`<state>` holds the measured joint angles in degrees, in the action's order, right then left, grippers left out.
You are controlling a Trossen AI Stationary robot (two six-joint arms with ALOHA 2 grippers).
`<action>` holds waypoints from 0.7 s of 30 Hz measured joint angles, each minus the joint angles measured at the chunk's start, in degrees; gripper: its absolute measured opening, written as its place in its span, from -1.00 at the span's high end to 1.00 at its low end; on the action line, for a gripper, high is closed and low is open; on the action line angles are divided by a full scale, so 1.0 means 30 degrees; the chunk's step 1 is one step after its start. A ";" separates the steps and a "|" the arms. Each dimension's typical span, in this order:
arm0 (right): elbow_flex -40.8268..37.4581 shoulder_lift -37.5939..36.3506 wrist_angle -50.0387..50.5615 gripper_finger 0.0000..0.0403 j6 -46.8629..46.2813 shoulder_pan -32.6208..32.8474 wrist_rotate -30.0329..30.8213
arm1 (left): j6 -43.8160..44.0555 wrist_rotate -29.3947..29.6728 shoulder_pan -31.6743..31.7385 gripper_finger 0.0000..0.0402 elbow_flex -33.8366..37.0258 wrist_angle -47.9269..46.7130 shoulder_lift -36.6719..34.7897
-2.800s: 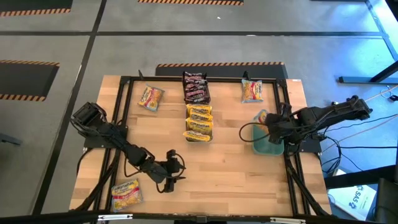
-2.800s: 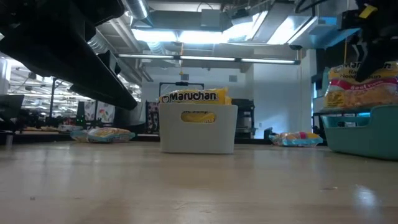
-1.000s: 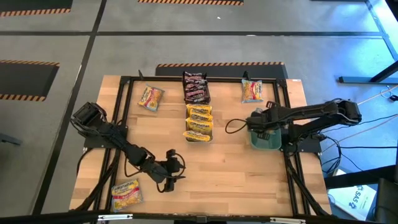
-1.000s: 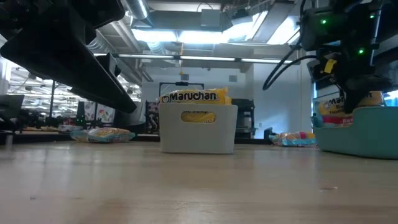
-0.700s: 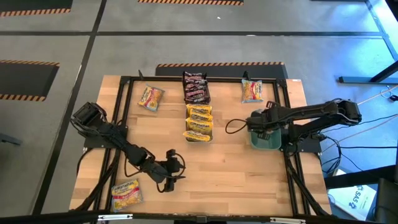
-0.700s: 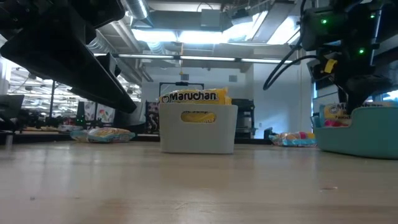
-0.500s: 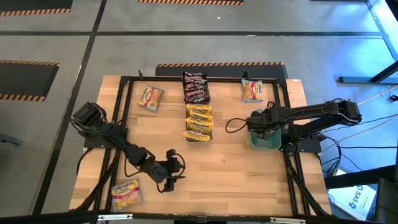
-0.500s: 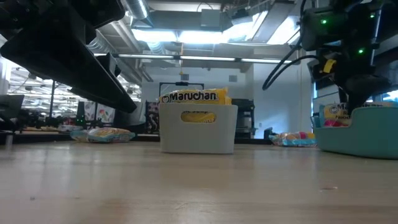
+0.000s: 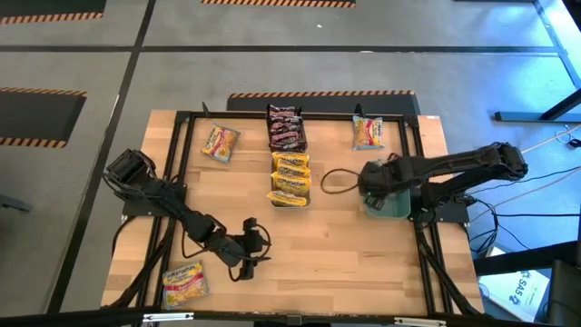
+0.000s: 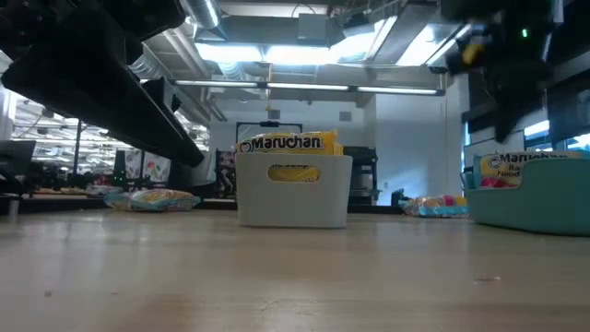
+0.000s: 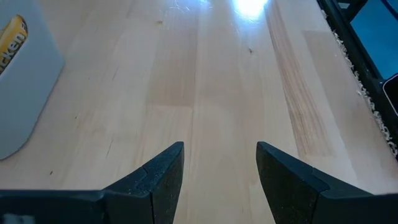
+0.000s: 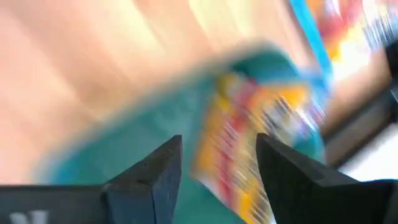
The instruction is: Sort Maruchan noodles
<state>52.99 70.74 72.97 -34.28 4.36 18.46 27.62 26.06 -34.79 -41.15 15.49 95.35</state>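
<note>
Your right gripper (image 12: 217, 177) hangs above the teal bin (image 9: 392, 205), its dark wedge fingers spread and empty. A glossy orange-yellow ramen packet (image 12: 261, 140) lies inside that bin. Left gripper (image 11: 220, 180), well apart from the bin over bare wood table (image 11: 230, 81), also spread, empty.

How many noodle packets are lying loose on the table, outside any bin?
3: one packet at the far left, one packet at the far right, one packet at the near left corner. None seems hidden.
</note>
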 joint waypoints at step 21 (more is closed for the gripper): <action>-0.1719 0.4039 -2.5411 0.36 0.7204 1.1095 0.2283 | -0.3125 -0.0615 0.0052 -0.28 -0.1259 0.0725 0.0015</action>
<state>47.83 82.86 -3.26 -12.67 37.64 25.31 18.24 24.22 -34.63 -44.92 17.66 95.39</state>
